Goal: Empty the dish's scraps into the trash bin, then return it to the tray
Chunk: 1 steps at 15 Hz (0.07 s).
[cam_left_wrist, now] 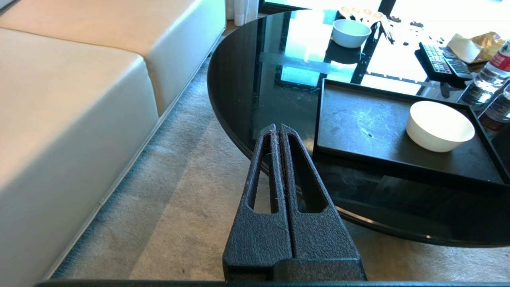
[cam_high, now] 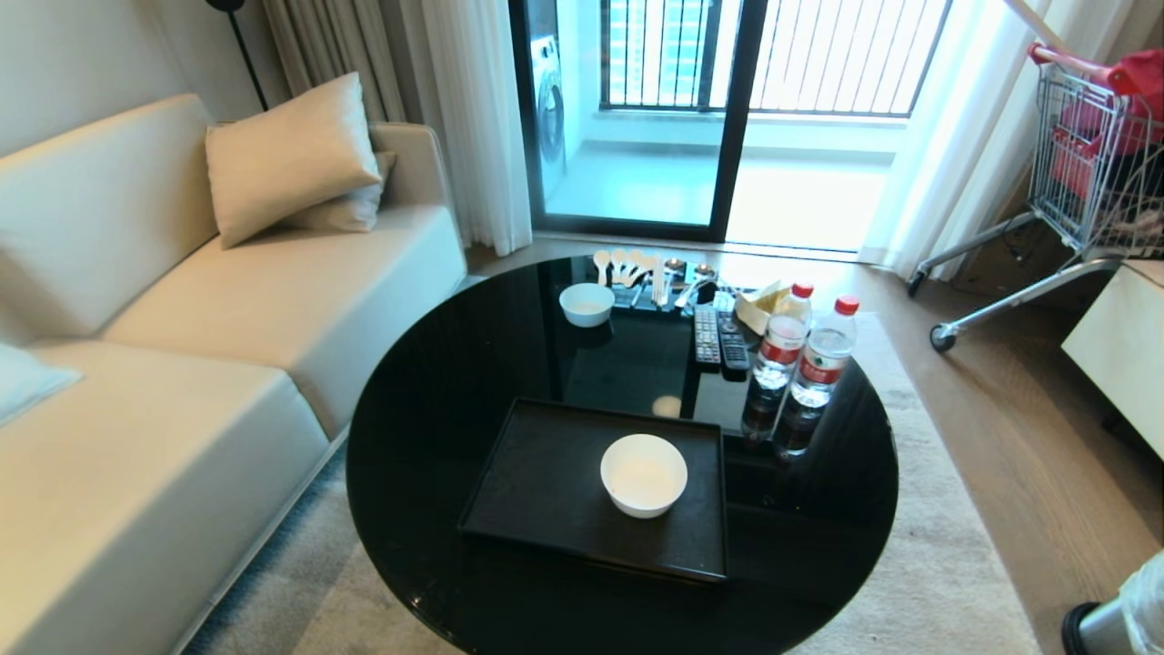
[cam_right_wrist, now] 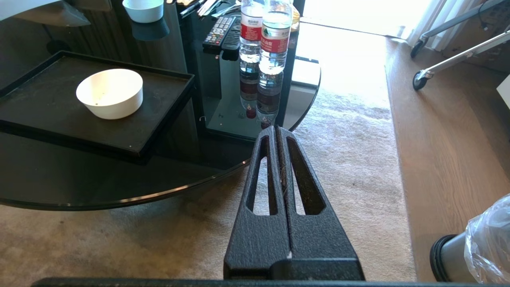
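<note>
Both black grippers, left gripper point(cam_left_wrist: 277, 128) and right gripper point(cam_right_wrist: 275, 130), are pressed closed, holding nothing; glossy white round bowl point(cam_high: 643, 474) sits lower centre on matte black rectangular tray point(cam_high: 536, 487).

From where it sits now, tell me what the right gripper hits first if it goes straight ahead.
Probably the round glass table's edge. The shut right gripper points over the carpet toward it, with the two water bottles standing farther along that line. Height against the tabletop is unclear.

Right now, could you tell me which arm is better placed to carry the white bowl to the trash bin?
Probably the right: the glossy white round bowl sits toward the right end of the matte black rectangular tray, and the plastic-lined dark trash bin stands on the floor to the robot's right.
</note>
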{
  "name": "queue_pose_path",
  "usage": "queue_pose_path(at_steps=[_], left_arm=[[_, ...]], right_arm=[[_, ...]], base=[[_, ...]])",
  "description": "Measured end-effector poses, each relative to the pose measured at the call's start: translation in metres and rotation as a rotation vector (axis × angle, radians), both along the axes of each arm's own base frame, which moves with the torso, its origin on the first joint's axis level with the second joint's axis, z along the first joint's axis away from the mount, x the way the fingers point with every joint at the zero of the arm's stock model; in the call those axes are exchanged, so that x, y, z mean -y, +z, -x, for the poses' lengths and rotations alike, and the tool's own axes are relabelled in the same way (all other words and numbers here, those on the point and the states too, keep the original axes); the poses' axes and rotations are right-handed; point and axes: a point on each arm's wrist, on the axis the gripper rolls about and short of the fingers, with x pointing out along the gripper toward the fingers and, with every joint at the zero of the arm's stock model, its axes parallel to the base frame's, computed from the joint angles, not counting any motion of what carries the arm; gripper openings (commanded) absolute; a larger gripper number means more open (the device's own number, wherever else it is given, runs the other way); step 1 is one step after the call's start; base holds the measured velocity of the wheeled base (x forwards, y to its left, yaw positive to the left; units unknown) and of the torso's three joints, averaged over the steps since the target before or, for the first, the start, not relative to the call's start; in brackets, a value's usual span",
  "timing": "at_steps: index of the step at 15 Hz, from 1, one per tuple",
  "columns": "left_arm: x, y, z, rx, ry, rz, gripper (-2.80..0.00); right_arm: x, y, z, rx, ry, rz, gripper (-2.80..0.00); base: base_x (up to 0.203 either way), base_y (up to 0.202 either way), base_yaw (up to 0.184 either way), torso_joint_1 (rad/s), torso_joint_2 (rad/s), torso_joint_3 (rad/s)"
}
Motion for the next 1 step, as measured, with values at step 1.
queue_pose_path(at_steps=[1], left_arm=[[0.0, 0.0, 0.0, 0.0, 0.0, 0.0, -2.8]], right_arm=[[0.0, 0.0, 0.0, 0.0, 0.001, -0.001, -2.8]], base=[[0.0, 0.0, 0.0, 0.0, 0.0, 0.0]])
